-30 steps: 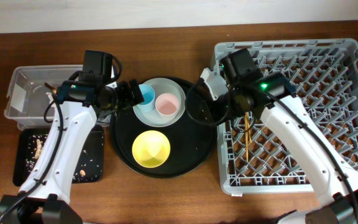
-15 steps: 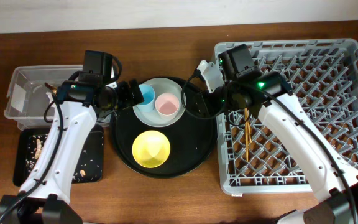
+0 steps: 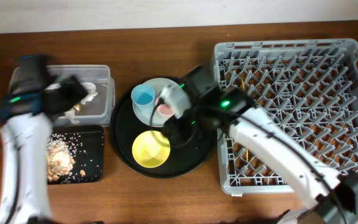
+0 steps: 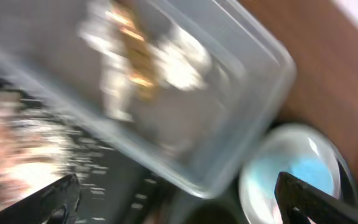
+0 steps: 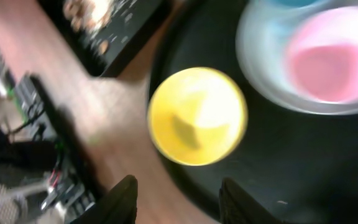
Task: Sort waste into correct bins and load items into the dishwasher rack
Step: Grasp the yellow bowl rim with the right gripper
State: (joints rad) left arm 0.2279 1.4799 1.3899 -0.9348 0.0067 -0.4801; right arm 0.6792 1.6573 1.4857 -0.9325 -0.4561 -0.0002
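I see the left jaws open over the clear tub (image 4: 241, 118). The right jaws are open, empty, near the yellow bowl (image 5: 197, 116).

Colours: yellow bowl (image 3: 151, 149), blue cup (image 3: 143, 95), pink cup (image 3: 165, 108), pale grey-blue plate (image 3: 143, 116). Round tray (image 3: 194, 152) black. Rack (image 3: 291, 62) grey, peg grid. Shallow tray (image 3: 91, 146) black (speckled with beige-tan scraps (image 3: 58, 158)). Tub (image 3: 107, 93) clear. Table (image 3: 166, 37) brown woodgrain.

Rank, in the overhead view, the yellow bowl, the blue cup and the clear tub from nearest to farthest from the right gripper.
From the right gripper:
1. yellow bowl, just below and left of it, on the round tray.
2. blue cup, up and left, on the plate.
3. clear tub, far left, off the tray.
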